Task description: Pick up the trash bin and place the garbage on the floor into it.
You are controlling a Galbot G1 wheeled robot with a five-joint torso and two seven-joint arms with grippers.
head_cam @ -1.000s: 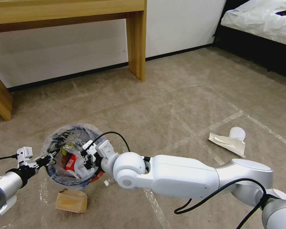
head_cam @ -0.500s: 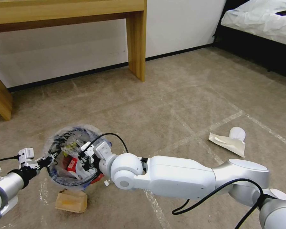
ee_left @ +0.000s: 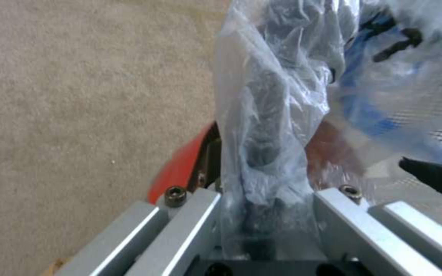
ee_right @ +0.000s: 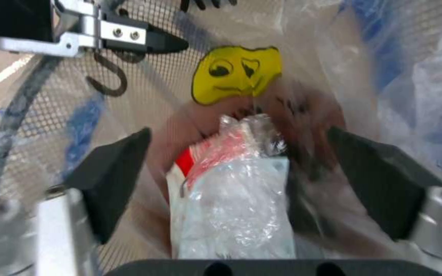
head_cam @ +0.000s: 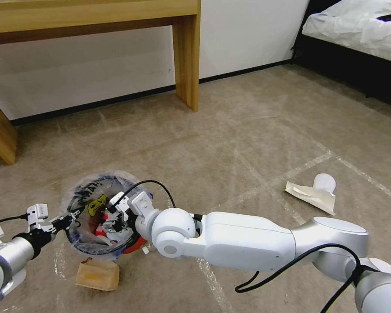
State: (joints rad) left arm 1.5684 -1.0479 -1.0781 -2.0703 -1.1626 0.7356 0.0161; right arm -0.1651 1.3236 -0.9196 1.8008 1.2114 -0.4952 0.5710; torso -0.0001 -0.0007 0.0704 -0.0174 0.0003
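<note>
Dropped wrapper (ee_right: 231, 184) now lies inside red trash bin (head_cam: 132, 244).

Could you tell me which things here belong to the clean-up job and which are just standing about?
Job:
round red plastic trash bin with clear liner, rim held by left gripper
red-and-white snack wrapper below open right gripper
tan paper bag
white tissue

Bystanders:
wooden table leg
white bed

No legible text, brand or number. The only sign is a yellow cartoon face (ee_right: 237, 73) with black outline, eyes and mouth, printed on the mesh wall (ee_right: 405, 96) of the trash bin (head_cam: 132, 247); in the head view it lies at about 11 o'clock inside the rim. Black printed lettering (head_cam: 87, 190) on the bin's 12 o'clock edge is unreadable.
</note>
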